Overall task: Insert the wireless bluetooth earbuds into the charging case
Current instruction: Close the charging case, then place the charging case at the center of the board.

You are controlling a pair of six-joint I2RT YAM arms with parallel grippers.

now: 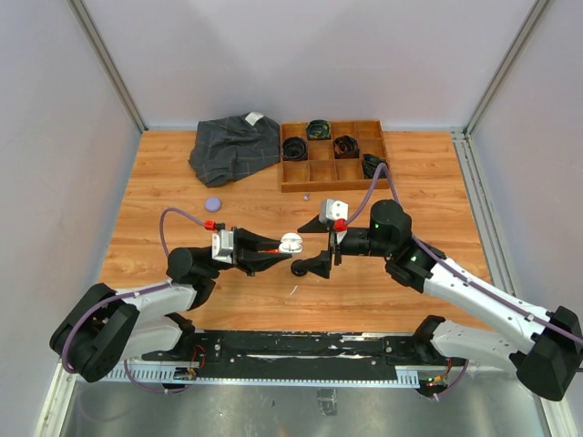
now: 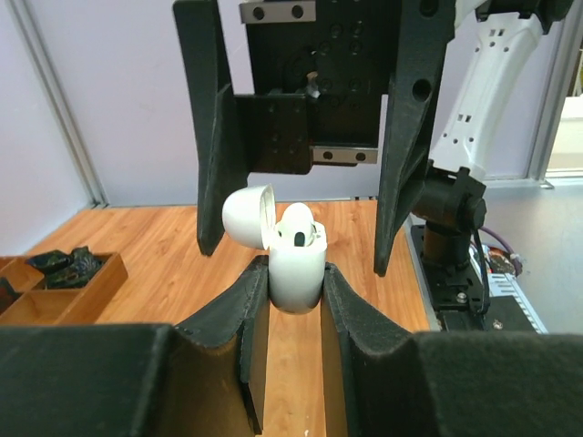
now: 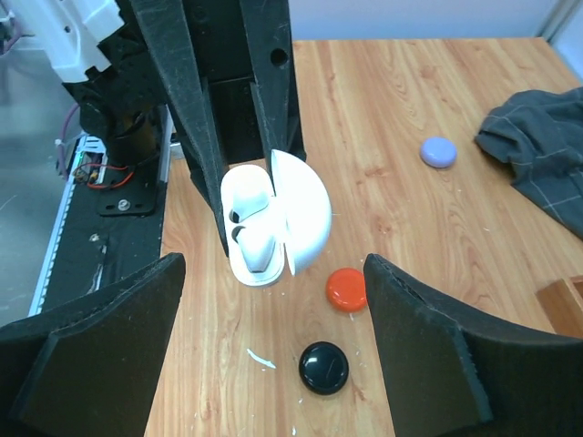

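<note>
Both reach inward, tips facing; left fingers (image 2: pixel 228 328) pinch open case (image 2: pixel 296 269), right fingers (image 3: pixel 100 346) spread

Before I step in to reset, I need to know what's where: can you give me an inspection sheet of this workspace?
Surface: wooden table, with a white sliver on it.
Job's things: white case, lid open, a white bud seated inside.
Clutter: grey cloth; tray of black belts; purple puck; red puck; black puck.
Grippers: left gripper shut on the case; right gripper open, jaws either side of the case, not touching.
Cables: purple cables looping off each wrist.
Surroundings: pale walls, metal posts.
</note>
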